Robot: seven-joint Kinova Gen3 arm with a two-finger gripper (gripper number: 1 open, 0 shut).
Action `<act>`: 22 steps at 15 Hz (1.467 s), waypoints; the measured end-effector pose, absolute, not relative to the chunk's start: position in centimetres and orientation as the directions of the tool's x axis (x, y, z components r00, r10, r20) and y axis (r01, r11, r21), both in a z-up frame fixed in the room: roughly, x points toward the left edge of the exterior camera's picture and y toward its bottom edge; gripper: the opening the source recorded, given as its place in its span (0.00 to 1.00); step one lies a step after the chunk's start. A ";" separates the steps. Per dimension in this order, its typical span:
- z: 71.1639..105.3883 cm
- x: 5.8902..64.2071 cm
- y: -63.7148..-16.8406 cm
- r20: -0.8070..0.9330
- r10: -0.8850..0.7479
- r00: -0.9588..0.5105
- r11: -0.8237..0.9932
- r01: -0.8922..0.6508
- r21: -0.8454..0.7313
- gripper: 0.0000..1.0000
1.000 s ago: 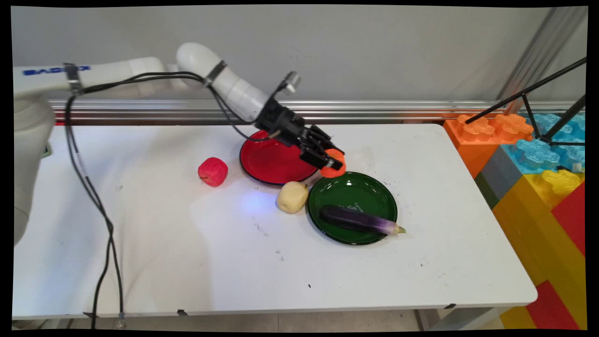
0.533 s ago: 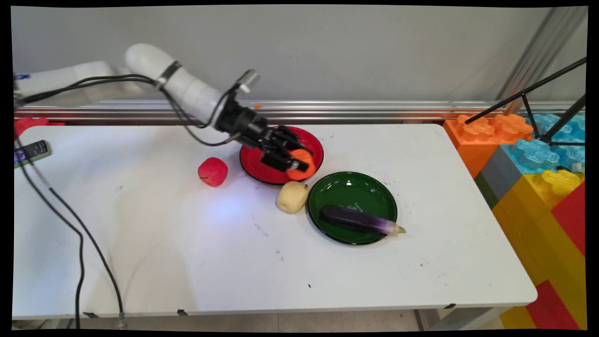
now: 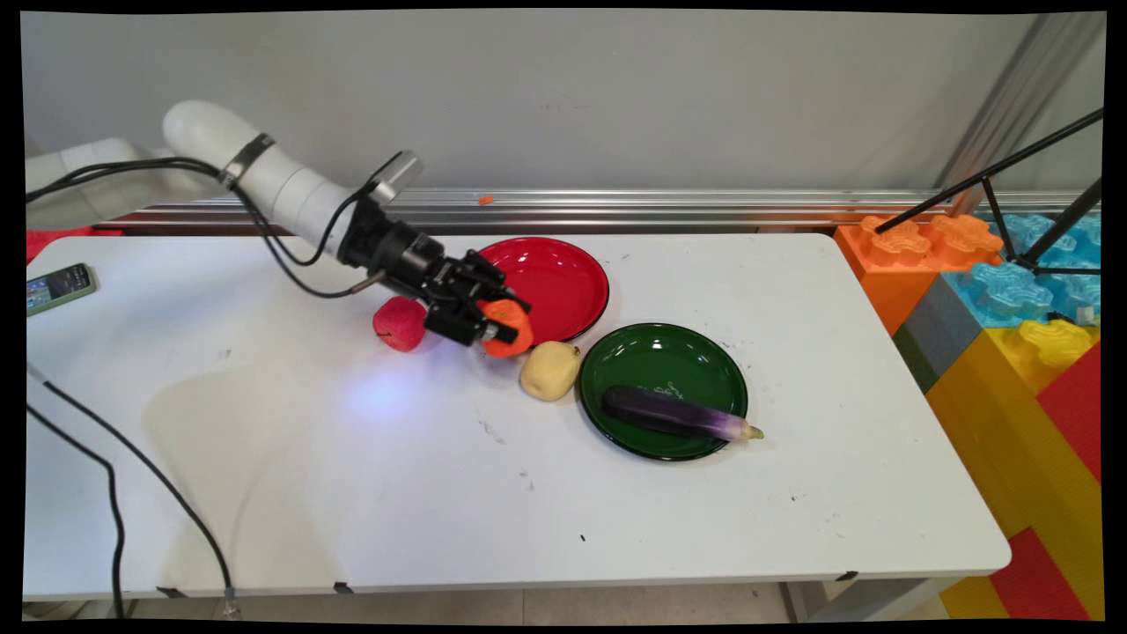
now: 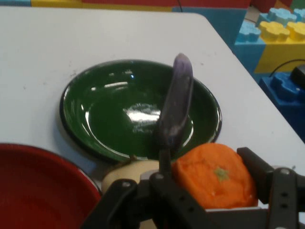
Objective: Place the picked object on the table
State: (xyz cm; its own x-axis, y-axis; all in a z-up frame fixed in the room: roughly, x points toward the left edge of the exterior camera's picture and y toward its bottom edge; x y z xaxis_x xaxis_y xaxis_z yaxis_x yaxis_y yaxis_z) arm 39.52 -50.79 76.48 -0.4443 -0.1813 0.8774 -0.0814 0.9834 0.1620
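Hand (image 3: 495,328), pinching our orange (image 3: 508,328), has swung from over the green plate (image 3: 662,352) past the red plate (image 3: 563,273), beside the pear (image 3: 549,371).

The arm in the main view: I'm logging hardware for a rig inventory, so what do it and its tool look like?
The arm is white, built of rounded tubular links, with a metal band clamped round one. Black cables loop along it and hang down toward the table's near left. A small silvery box sits near the wrist. The tool is black, a two-finger linkage of jointed bars on a black cylindrical base.
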 end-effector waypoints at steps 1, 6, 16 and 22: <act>76.0 40.0 -50.5 0.877 -0.179 -0.447 0.984 -0.082 0.159 0.00; 73.4 41.1 -49.9 0.874 -0.173 -0.453 0.985 -0.093 0.147 0.00; 69.8 41.9 -49.6 0.873 -0.165 -0.459 0.986 -0.105 0.131 0.00; 68.3 42.5 -49.2 0.868 -0.170 -0.467 0.985 -0.109 0.134 0.00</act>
